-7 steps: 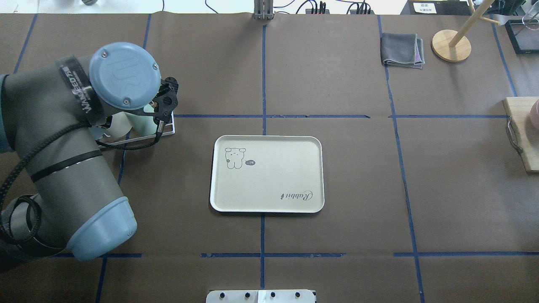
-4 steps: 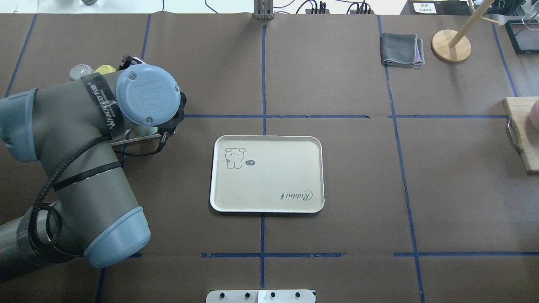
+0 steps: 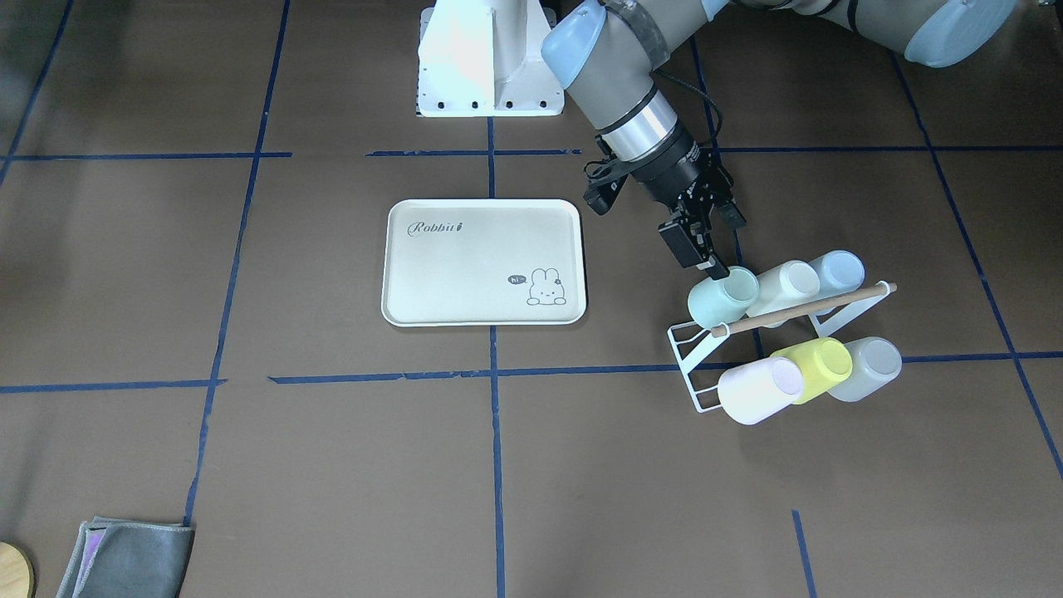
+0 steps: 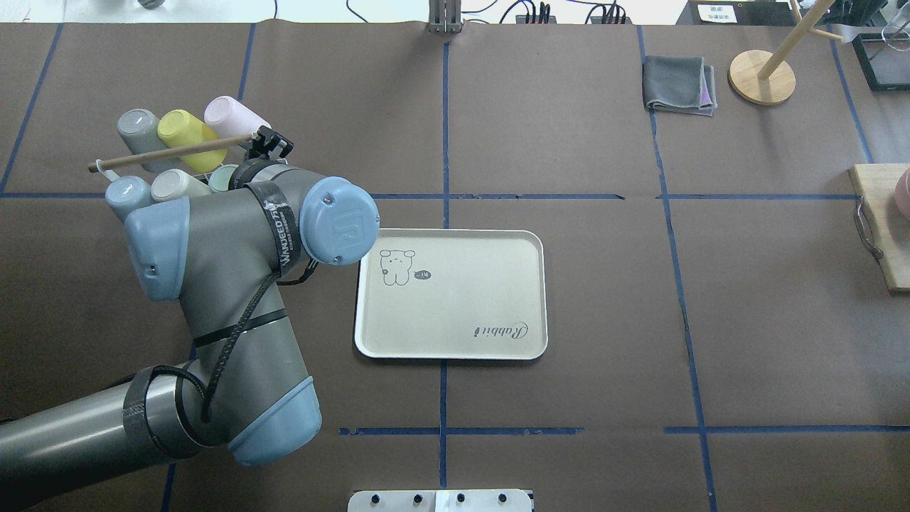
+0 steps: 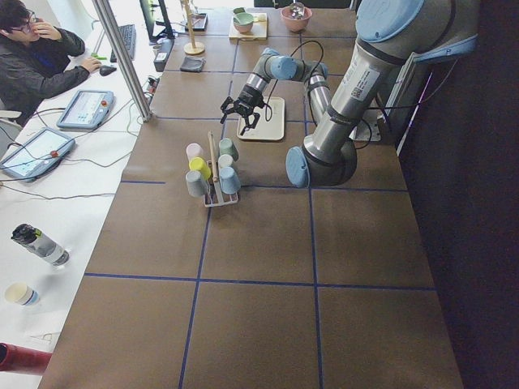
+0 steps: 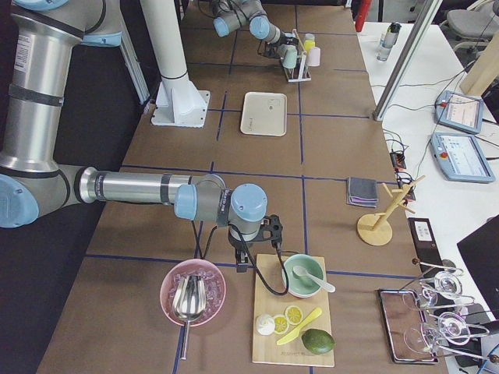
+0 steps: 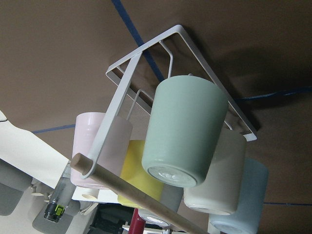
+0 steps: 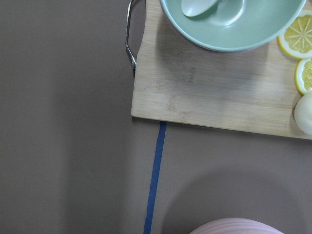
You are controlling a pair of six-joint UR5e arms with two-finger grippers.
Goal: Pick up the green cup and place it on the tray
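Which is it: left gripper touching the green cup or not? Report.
Cannot tell. Front-facing view: the left gripper overlaps the green cup, but neither contact nor gap shows.

Mint green cup [image 3: 721, 301] tilted on rack [image 3: 801, 310], apart from cream tray [image 3: 482, 266]

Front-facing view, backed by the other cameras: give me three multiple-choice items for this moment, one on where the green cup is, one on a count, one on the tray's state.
1. The small mint-green plastic cup is:
A) on a wooden board
B) on the white wire rack
C) upright on the table

2. Number of cups on the rack:
A) four
B) five
C) six

3. The cream rectangular plastic tray:
A) holds one cup
B) holds no cup
C) stands on edge

Answers:
1 B: it hangs tilted on a rack peg.
2 C: there are two rows of three.
3 B: it lies flat and its surface shows only the print.
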